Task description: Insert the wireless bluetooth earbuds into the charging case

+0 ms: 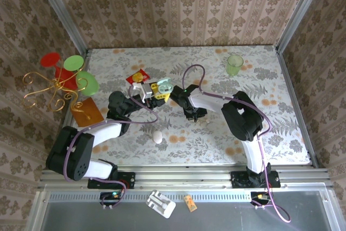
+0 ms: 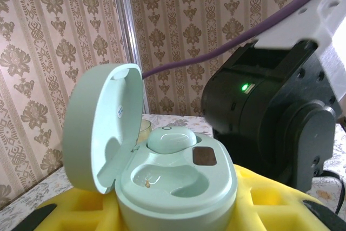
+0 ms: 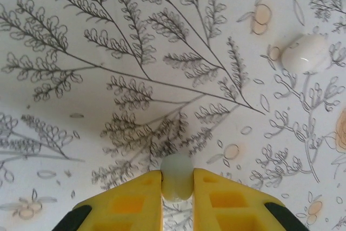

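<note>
The left claw (image 2: 174,212) clamps the open charging case (image 2: 213,185), one earbud (image 2: 171,138) seated inside; near the case, the right claw (image 3: 177,190) pinches the other earbud (image 3: 176,170).

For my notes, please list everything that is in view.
Pale green plastic charging case: 1, lid open, held, centre.
Small pale green earbuds: 2, one seated in case, the other held.
White egg-shaped oval: 1, near side of floral table.
Pale green cup: 1, far right corner.
Red packet: 1, behind case.
Orange card: 1, left edge.
Gold wire stand, red and green discs: 1, left of table.
Left fingers: yellow, shut on case.
Right fingers: yellow, shut on earbud.
</note>
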